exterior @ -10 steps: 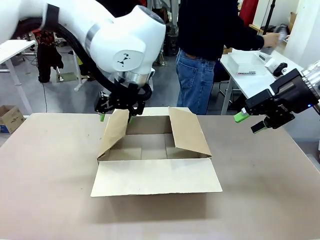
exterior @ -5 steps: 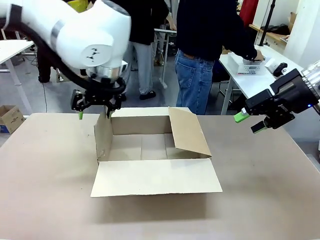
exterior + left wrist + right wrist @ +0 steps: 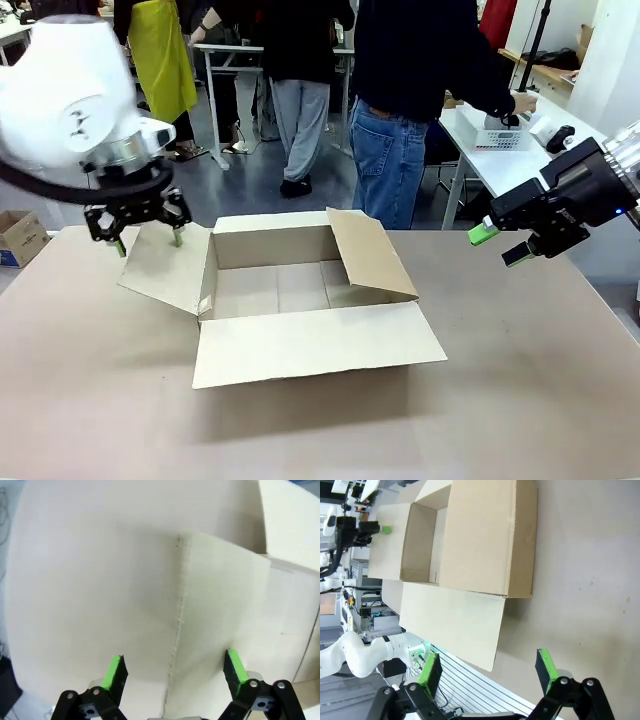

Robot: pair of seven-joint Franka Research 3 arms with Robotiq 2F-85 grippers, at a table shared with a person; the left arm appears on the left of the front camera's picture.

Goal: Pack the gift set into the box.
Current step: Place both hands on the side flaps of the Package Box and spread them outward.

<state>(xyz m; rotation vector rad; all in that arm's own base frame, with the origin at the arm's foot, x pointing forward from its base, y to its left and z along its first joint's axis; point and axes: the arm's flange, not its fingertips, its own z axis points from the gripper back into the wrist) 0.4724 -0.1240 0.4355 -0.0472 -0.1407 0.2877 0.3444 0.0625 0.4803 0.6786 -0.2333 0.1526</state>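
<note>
Watch that right flap: it leans in over the opening of the box, and I'd say a tray coming down could catch on it. The left flap, splayed out low at centre-left, looks springy enough to swing back up if nothing presses it, and any shove there could skid the box across the desk. The left arm hangs wrist-down at the frame's left, left fingers spread wide over that flap's far edge, gripping nothing. The right arm reaches in from the right edge, right fingers parted and empty, above the desk's far corner. The gift set sits upper right on a side table, under the person's hand.
</note>
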